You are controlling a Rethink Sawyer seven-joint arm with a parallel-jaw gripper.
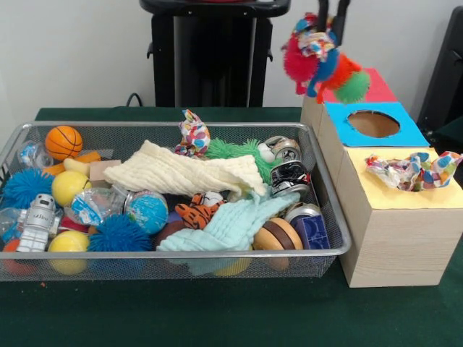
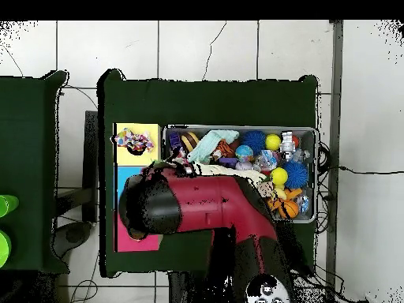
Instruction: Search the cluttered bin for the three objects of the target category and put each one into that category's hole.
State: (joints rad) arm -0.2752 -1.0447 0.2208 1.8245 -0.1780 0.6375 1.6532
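My gripper hangs high above the red-topped and blue-topped boxes. It is shut on a printed rag. A fuzzy red, blue, orange and green toy hangs tangled with that rag. A second printed rag lies on the yellow top face of the nearest box and covers most of its hole; it also shows in the overhead view. A third printed rag stands at the back of the wire mesh bin. In the overhead view my arm hides the gripper.
The bin holds a cream cloth, a mint-green cloth, spiky balls, a basketball, cans, a toy robot and a globe ball. The blue-topped hole and the red-topped box stand behind the yellow one.
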